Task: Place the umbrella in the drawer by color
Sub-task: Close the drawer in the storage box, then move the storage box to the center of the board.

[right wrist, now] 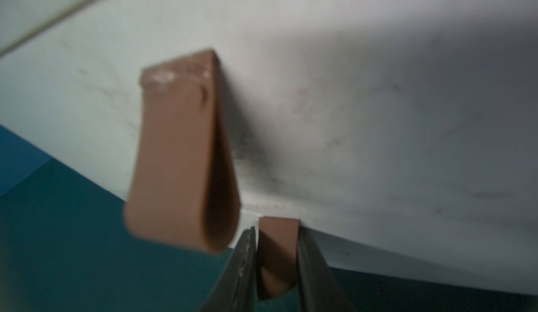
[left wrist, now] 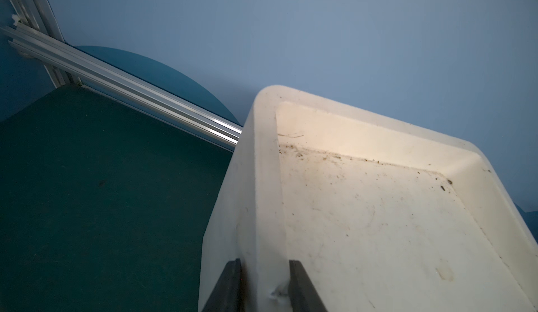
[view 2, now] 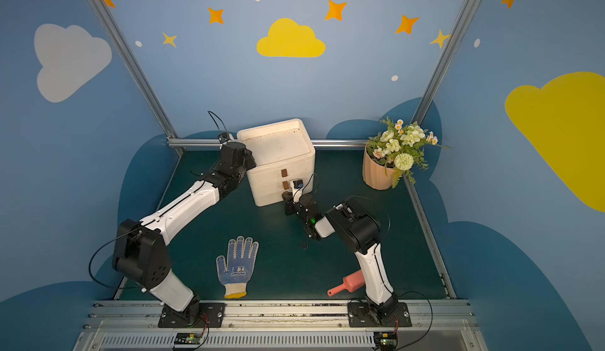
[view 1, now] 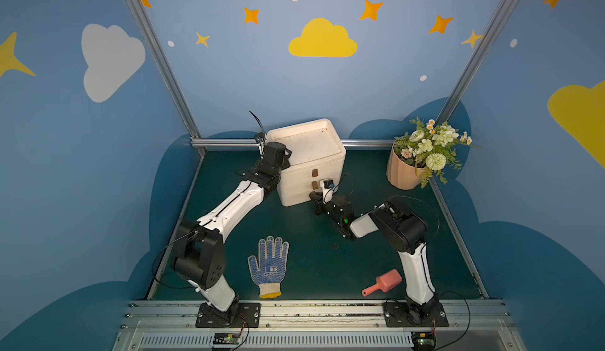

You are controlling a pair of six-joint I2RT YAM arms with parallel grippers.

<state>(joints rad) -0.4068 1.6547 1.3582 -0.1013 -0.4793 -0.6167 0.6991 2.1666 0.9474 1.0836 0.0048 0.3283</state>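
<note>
Grippers both work at the white drawer unit (view 1: 311, 156), which stands mid-frame in both top views, near the back wall on the green tabletop (view 1: 311, 267), its drawers all shut.
Left gripper (left wrist: 265, 264) is clamped over the raised rim of the unit's top, on its left side in a top view, with one finger outside the wall and one inside. Right gripper (right wrist: 276, 230) sits low at the front face, its narrowly parted jaws flanking the bottom brown pull tab (right wrist: 278, 255); whether they press it or only bracket it cannot be told. A second tab (right wrist: 180, 156) hangs just above, untouched. At lower centre of the frame lies a dotted work glove (view 1: 268, 264) with a blue printed mark, its lettering too small to read.
</note>
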